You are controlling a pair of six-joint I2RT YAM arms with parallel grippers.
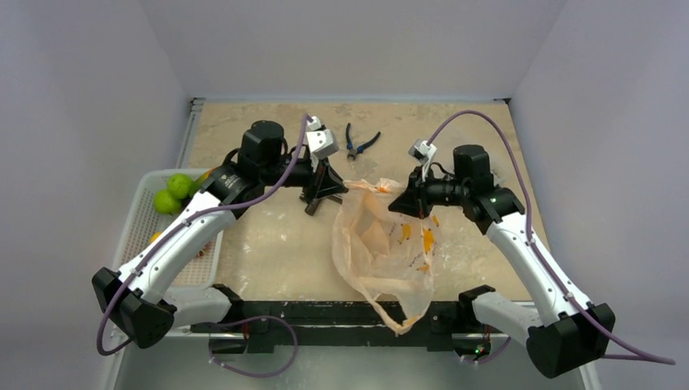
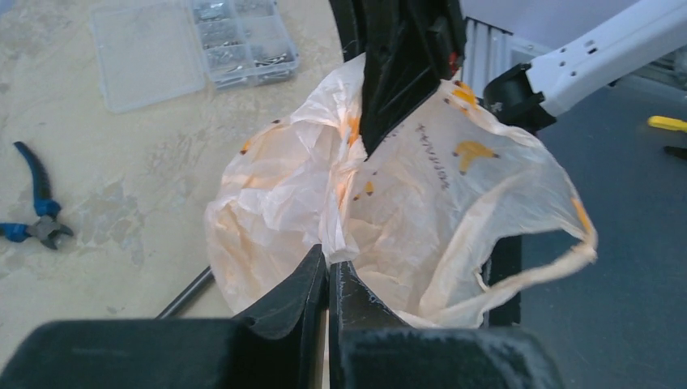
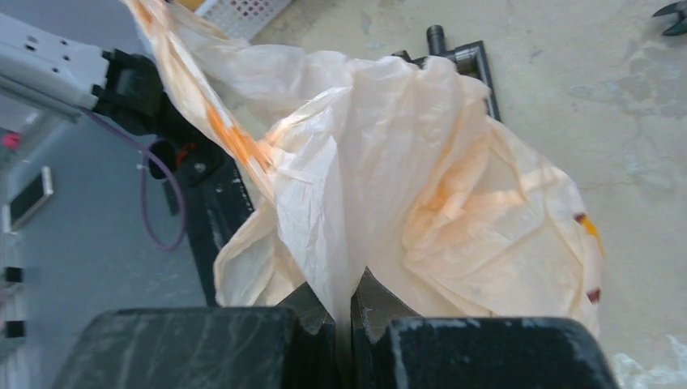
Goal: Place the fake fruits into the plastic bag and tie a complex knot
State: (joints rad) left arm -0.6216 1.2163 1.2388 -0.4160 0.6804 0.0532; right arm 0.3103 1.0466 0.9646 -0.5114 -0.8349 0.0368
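Note:
The plastic bag [image 1: 382, 244] lies crumpled, pale peach with orange marks, between my two grippers, and one handle loop trails over the table's near edge. My left gripper [image 1: 343, 188] is shut on the bag's upper left rim [image 2: 340, 243]. My right gripper [image 1: 400, 203] is shut on the rim opposite [image 3: 344, 275]; its black fingers [image 2: 405, 73] show in the left wrist view. The bag's mouth is held slightly apart. The bag [image 3: 454, 186] looks empty as far as I can see. Three green round fruits [image 1: 175, 192] sit in a white mesh basket [image 1: 138, 236] at the left. No knot shows.
Blue-handled pliers [image 1: 359, 145] lie at the back, past the bag, and also show in the left wrist view [image 2: 36, 207]. A clear parts box [image 2: 243, 40] lies on the table. The black frame rail [image 1: 341, 313] runs along the near edge.

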